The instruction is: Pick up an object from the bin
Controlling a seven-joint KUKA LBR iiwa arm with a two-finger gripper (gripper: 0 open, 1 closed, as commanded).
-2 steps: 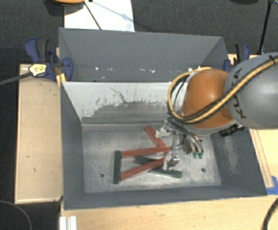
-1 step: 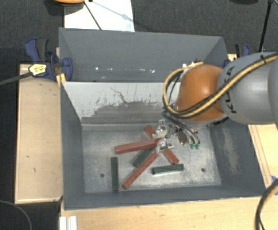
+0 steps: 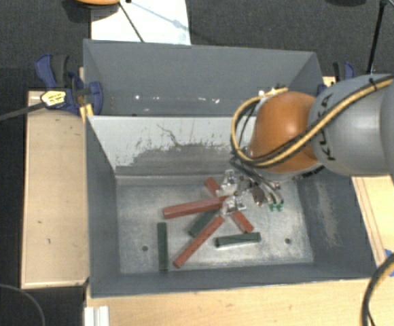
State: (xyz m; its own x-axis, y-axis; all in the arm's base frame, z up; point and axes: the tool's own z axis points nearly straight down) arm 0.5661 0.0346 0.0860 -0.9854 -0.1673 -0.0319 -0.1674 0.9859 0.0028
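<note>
Hand (image 3: 234, 197) seemingly touches crossed red sticks (image 3: 190, 209).

robot arm (image 3: 360, 128) low over crossed red-brown sticks (image 3: 190, 209) in grey metal bin (image 3: 103, 202)

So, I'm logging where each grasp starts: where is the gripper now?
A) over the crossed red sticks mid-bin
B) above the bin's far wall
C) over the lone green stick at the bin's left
A: the gripper is low over the spot where the red sticks cross, well to the right of the green stick at the left.
</note>
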